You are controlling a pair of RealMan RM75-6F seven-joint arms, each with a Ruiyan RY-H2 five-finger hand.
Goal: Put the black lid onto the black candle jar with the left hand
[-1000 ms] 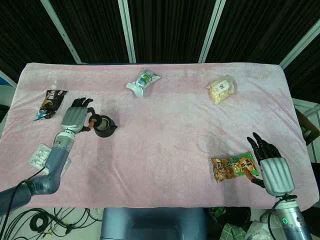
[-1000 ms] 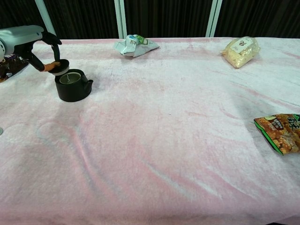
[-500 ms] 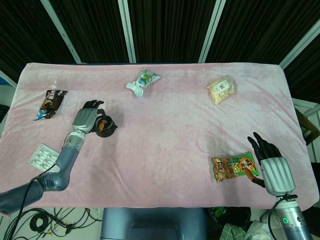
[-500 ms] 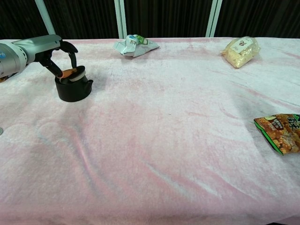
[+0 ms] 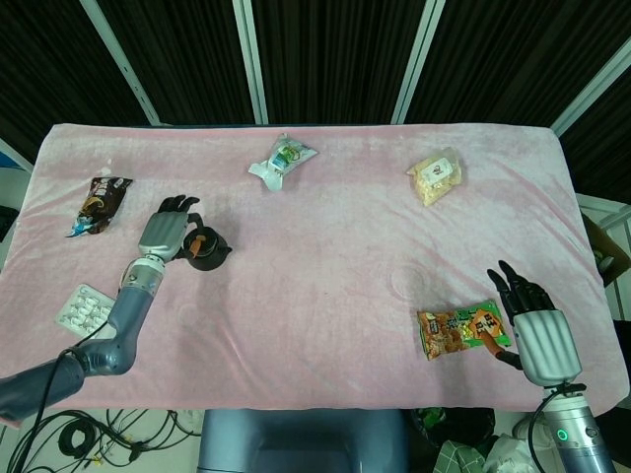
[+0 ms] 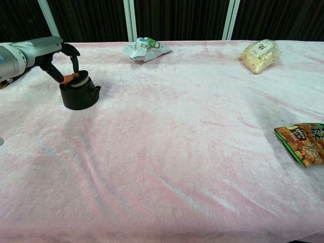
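Observation:
The black candle jar (image 5: pixel 208 253) (image 6: pixel 78 96) stands at the left of the pink table. On its mouth lies the black lid (image 6: pixel 77 82), a little tilted. My left hand (image 5: pixel 165 231) (image 6: pixel 46 54) reaches in from the left and still pinches the lid between an orange-tipped thumb and a finger arched over it. In the head view the fingers cover only part of the lid. At the near right edge my right hand (image 5: pixel 537 330) is open with fingers apart, beside an orange snack bag (image 5: pixel 458 331) (image 6: pixel 304 143). It is outside the chest view.
A green-white pouch (image 5: pixel 283 158) (image 6: pixel 147 48) and a pale yellow bag (image 5: pixel 435 176) (image 6: pixel 259 49) lie at the back. Left of my left hand are a brown snack bag (image 5: pixel 99 203) and a white blister pack (image 5: pixel 84 307).
My left hand carried the lid rightward from beside the jar to over its mouth and set it down there, then shifted it slightly to the left. The right hand has not moved.

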